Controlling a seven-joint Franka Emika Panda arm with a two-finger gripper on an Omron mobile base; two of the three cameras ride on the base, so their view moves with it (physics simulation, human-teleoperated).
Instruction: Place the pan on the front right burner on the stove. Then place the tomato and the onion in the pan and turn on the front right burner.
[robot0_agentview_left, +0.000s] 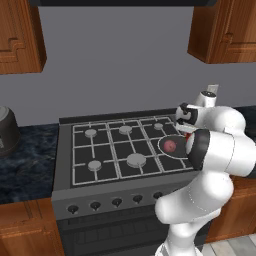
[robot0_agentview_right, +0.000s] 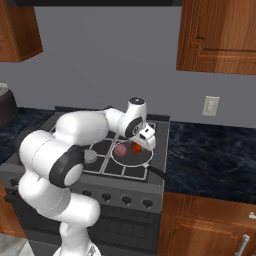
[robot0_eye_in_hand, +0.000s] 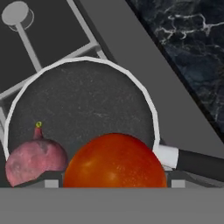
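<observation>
The pan (robot0_eye_in_hand: 83, 100) sits on the stove (robot0_agentview_left: 65, 150) over the front right burner, its dark handle (robot0_eye_in_hand: 199, 162) pointing toward the front right corner of the stove. Inside it lies the onion (robot0_eye_in_hand: 35, 161), pinkish, on the left side (robot0_agentview_right: 120, 150). My gripper (robot0_agentview_right: 141, 142) hangs just over the pan's right half, with the glossy red-orange tomato (robot0_eye_in_hand: 114, 162) between its fingertips, low over the pan floor. The jaws stand wide, closed against the tomato's sides. In the left base view the onion (robot0_agentview_left: 170, 146) shows in the pan (robot0_agentview_left: 161, 145), and my arm hides the tomato.
A row of black knobs (robot0_agentview_left: 116, 202) lines the stove front. Dark marble counter (robot0_agentview_right: 215, 145) runs to the right of the stove, a dark round appliance (robot0_agentview_left: 6, 131) stands on the left counter, and wood cabinets (robot0_agentview_right: 220, 35) hang overhead.
</observation>
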